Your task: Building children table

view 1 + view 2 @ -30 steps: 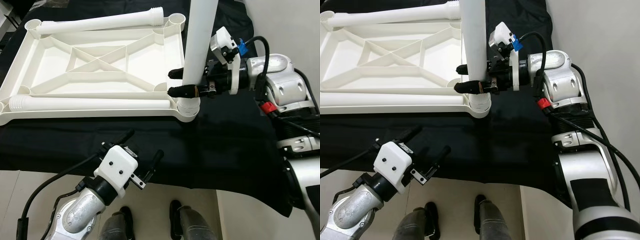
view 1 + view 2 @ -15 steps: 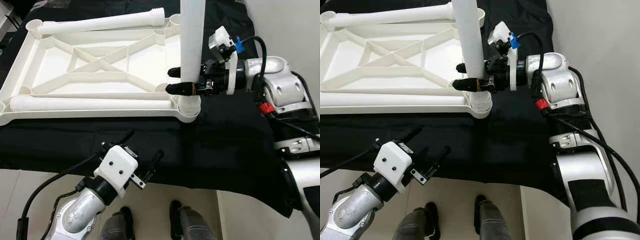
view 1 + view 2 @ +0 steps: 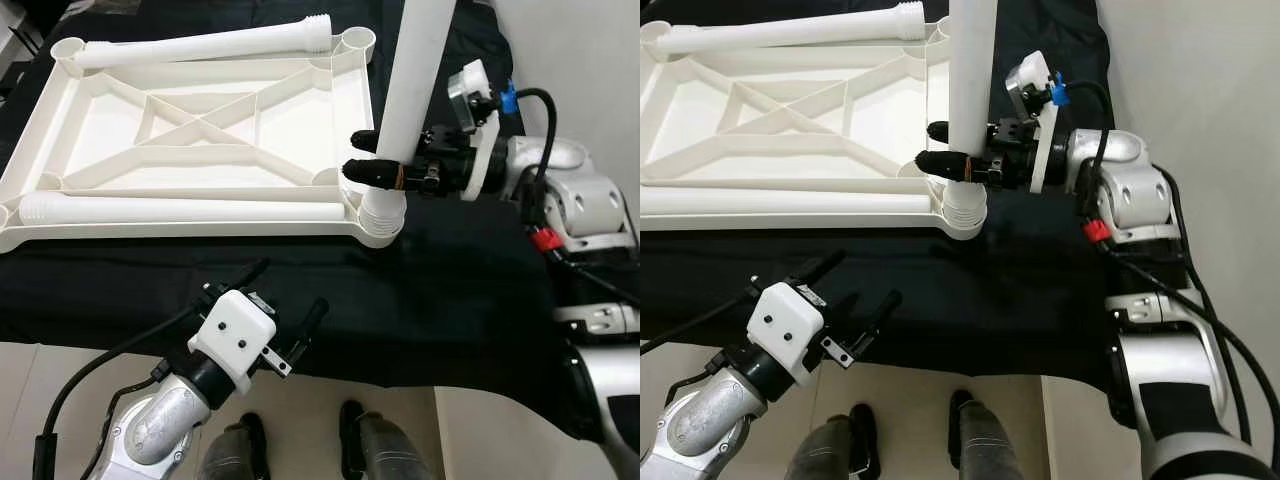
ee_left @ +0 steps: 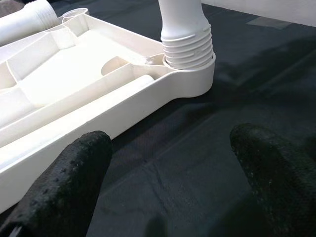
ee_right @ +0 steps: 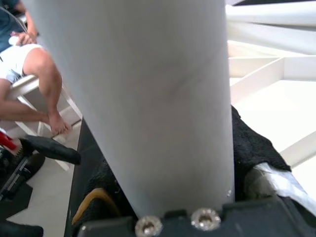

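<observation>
The white table top (image 3: pixel 110 135) lies upside down on a black cloth. One white leg (image 3: pixel 415 80) stands in the near right corner socket (image 3: pixel 380 228), leaning to the right, its threaded end (image 4: pixel 187 45) sitting in the socket. My right gripper (image 3: pixel 357 154) is shut on this leg just above the threads; the leg (image 5: pixel 148 98) looms close between its black pads. Two more legs lie on the top, one along the far edge (image 3: pixel 200 45) and one along the near edge (image 3: pixel 180 208). My left gripper (image 3: pixel 288 292) hovers open above the cloth's front edge, its fingers (image 4: pixel 64 182) apart and holding nothing.
The black cloth (image 3: pixel 450 290) covers the work surface and ends near my feet (image 3: pixel 370 445) on the pale floor. A person (image 5: pixel 34 74) sits on a chair beyond the table in the right wrist view. A pale wall runs along the right.
The upright leg has tipped from roughly vertical to leaning right, and my right gripper shifted right with it. The left arm has stayed put.
</observation>
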### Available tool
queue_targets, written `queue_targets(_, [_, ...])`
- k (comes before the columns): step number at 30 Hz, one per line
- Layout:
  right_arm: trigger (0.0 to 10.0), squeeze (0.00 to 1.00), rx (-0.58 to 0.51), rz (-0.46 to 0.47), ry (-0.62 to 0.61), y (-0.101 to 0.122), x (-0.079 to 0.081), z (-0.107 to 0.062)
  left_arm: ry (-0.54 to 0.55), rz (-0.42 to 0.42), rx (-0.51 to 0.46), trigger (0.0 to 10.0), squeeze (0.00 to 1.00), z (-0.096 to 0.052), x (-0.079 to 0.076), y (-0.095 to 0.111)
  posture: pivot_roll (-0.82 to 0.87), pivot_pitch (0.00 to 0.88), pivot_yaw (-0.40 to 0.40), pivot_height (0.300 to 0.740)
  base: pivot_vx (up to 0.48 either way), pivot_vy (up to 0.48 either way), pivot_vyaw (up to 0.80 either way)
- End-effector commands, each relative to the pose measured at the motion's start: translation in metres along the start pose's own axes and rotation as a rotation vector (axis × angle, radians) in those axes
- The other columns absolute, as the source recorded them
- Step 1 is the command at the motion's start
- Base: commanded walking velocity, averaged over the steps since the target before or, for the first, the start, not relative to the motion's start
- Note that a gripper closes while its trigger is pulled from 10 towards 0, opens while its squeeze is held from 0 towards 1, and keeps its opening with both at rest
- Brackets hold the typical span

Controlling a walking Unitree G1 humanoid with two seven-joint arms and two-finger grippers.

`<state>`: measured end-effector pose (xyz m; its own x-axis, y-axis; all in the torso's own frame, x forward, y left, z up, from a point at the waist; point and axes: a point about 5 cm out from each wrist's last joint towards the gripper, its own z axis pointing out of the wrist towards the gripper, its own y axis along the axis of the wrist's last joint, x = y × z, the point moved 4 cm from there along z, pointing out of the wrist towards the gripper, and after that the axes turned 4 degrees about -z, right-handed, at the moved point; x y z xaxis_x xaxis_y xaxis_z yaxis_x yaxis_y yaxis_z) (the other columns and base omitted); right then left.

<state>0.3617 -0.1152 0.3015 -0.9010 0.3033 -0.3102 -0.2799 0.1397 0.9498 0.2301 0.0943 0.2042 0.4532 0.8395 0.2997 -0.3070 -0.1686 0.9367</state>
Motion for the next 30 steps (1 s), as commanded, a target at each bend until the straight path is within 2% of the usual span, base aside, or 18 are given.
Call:
queue_targets(1, [10.0,0.00,0.021,0.076,0.022,-0.022,0.011,0.006,-0.009,-0.006,0.022,10.0,0.00,-0.003,-0.002,-0.006,-0.03,0.368,-0.021,0.740,0.000,0.000,0.00])
queue_targets(7, [10.0,0.00,-0.031,0.045,-0.010,-0.018,0.014,0.011,-0.010,-0.003,0.022,10.0,0.00,-0.003,-0.002,-0.006,-0.02,0.368,-0.019,0.740,0.000,0.000,0.00])
queue_targets(14, [10.0,0.00,-0.121,0.015,-0.005,-0.008,0.024,0.006,-0.010,-0.003,0.021,10.0,0.00,-0.002,-0.002,-0.006,-0.02,0.368,-0.018,0.740,0.000,0.000,0.00])
queue_targets(24, [10.0,0.00,-0.147,0.003,-0.019,-0.010,0.032,0.003,-0.012,-0.001,0.021,10.0,0.00,-0.002,-0.001,-0.007,-0.03,0.362,-0.015,0.740,0.000,0.000,0.00])
queue_targets(30, [10.0,0.00,-0.152,-0.016,-0.119,-0.014,0.029,0.011,-0.013,0.001,0.021,10.0,0.00,-0.002,-0.001,-0.007,-0.03,0.362,-0.012,0.740,0.000,0.000,0.00])
